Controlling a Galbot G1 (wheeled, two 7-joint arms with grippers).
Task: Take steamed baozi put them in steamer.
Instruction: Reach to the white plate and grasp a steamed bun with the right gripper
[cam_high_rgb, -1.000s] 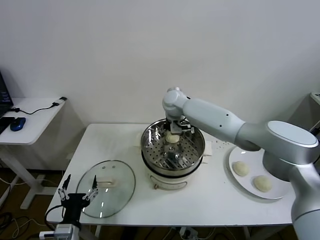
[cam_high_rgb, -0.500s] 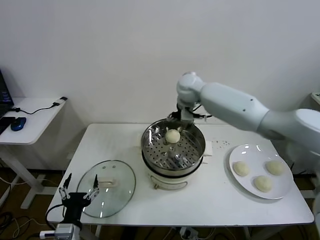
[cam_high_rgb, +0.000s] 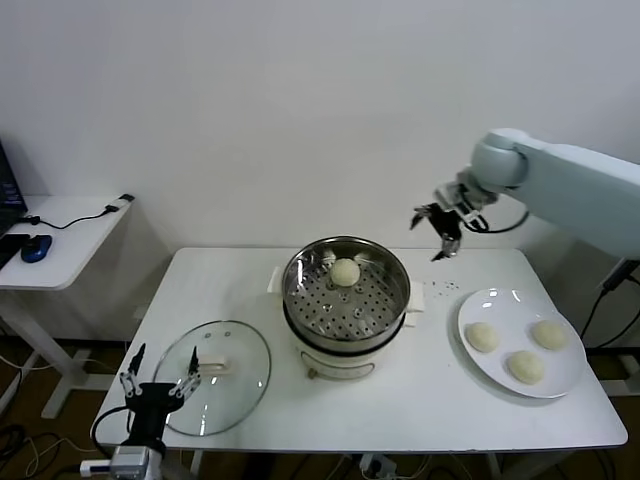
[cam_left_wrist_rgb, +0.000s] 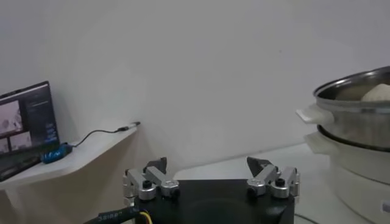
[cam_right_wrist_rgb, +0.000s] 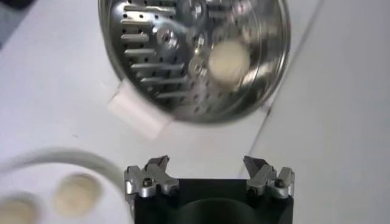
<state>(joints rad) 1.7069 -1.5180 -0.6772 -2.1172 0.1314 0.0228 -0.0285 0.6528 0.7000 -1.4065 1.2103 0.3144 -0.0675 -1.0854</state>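
The steamer (cam_high_rgb: 346, 297) sits in the middle of the white table (cam_high_rgb: 440, 400), so let us place everything by it and go from left to right. Far to the left of the steamer, up by the table's near edge, the left gripper (cam_high_rgb: 157, 385) waits with its fingers spread wide and nothing between them. Just beside that gripper, to the left of the steamer, a round glass lid (cam_high_rgb: 213, 376) lies flat on the table. Inside the steamer, one baozi (cam_high_rgb: 345, 271) rests on the shiny floor with the holes, toward the back wall. Up and to the right of the steamer, the right gripper (cam_high_rgb: 441, 222) hangs in the air, fingers spread apart and holding nothing. To the right of the steamer, a white plate (cam_high_rgb: 510, 300) holds three more steamed baozi (cam_high_rgb: 482, 337). They sit near each other but do not touch. These buns look soft, light and smooth, so a hard squeeze would likely dent them. It seems best to take one from above, with a finger on each round side, near the middle of the bun, and close gently. Three buns seem left to move.
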